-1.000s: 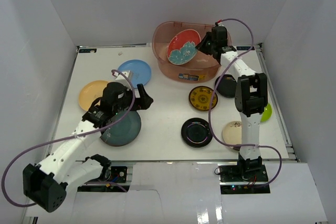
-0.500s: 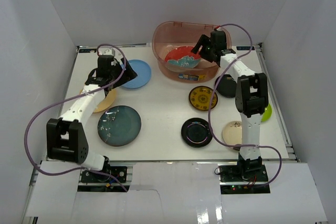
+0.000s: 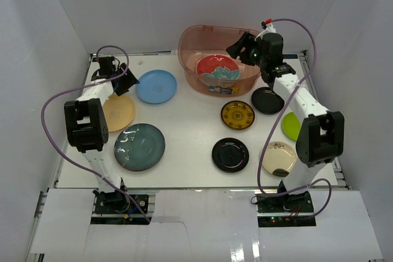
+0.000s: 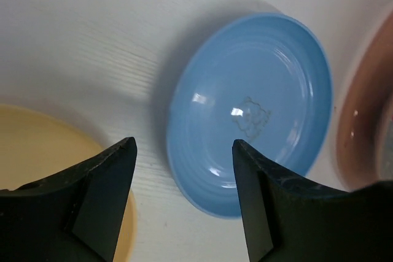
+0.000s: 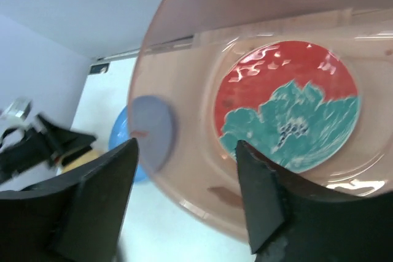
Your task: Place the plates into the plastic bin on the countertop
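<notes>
Bin [image 3: 216, 59]: translucent reddish-brown tub, far centre of the countertop [image 3: 184, 124], label on its near wall
Red floral plate [image 5: 286, 105]: flat on the bin floor; the right wrist view shows its teal flower most clearly
Blue plate [image 4: 249, 111]: far left; a faint centre mark shows in the left wrist view
Top view: yellow-orange plate [image 3: 118, 112] and teal plate [image 3: 139, 146] at left; patterned plate [image 3: 237, 115] centre; black plates [image 3: 230, 154], one near, one right of the bin; lime plate [image 3: 290, 126] and cream plate [image 3: 273, 151] at right, partly under the arm
Left gripper [image 4: 182, 148]: jaws wide, empty, at the blue plate's left edge
Right gripper [image 5: 184, 148]: jaws wide, empty, over the bin's right rim
</notes>
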Controlling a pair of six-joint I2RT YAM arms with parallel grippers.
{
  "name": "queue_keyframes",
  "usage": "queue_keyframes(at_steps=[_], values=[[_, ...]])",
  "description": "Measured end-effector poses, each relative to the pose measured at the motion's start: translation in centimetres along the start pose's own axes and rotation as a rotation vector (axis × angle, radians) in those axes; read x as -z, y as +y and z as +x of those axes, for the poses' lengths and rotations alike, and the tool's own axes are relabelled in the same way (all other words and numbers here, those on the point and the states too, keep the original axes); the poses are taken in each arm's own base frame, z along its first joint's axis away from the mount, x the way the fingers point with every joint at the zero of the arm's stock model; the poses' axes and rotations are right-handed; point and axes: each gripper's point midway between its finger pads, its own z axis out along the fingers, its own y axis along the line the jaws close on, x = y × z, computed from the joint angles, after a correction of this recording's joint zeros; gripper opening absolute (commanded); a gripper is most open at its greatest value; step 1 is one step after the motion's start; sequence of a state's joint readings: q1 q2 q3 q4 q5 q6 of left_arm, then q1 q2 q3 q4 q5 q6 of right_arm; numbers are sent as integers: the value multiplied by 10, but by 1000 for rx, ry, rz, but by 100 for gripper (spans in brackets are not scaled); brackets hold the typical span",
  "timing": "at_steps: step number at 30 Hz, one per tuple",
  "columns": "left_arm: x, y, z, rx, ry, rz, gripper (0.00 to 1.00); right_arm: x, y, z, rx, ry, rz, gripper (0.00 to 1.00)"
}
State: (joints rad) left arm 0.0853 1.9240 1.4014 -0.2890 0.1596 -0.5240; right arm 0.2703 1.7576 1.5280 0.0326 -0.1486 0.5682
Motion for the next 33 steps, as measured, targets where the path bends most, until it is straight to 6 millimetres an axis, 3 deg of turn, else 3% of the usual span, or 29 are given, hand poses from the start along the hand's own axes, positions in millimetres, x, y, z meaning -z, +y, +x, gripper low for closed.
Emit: queue_keyframes(at_steps=[4, 8, 13, 19, 23, 24, 28, 33], values=[[-16, 11, -12, -9, 5, -2, 71, 30, 35, 38, 20, 27, -93, 58], [-28, -2, -21, -44, 8, 49, 70, 46, 81, 104, 54, 129, -209, 55], [-47, -5, -18, -69, 38, 79, 68, 64, 115, 183, 92, 283, -292, 54], [-67, 10, 8, -59, 118, 58, 58, 74, 143, 214, 116, 329, -362, 54], [-68, 7, 9, -49, 125, 74, 20, 72, 155, 234, 129, 359, -386, 53], [-68, 8, 9, -47, 126, 73, 1, 69, 157, 241, 132, 372, -387, 53], [-68, 5, 7, -40, 119, 82, 0, 59, 160, 267, 145, 420, -377, 55], [-61, -5, 0, 13, 84, 101, 0, 50, 167, 291, 164, 460, -378, 69]])
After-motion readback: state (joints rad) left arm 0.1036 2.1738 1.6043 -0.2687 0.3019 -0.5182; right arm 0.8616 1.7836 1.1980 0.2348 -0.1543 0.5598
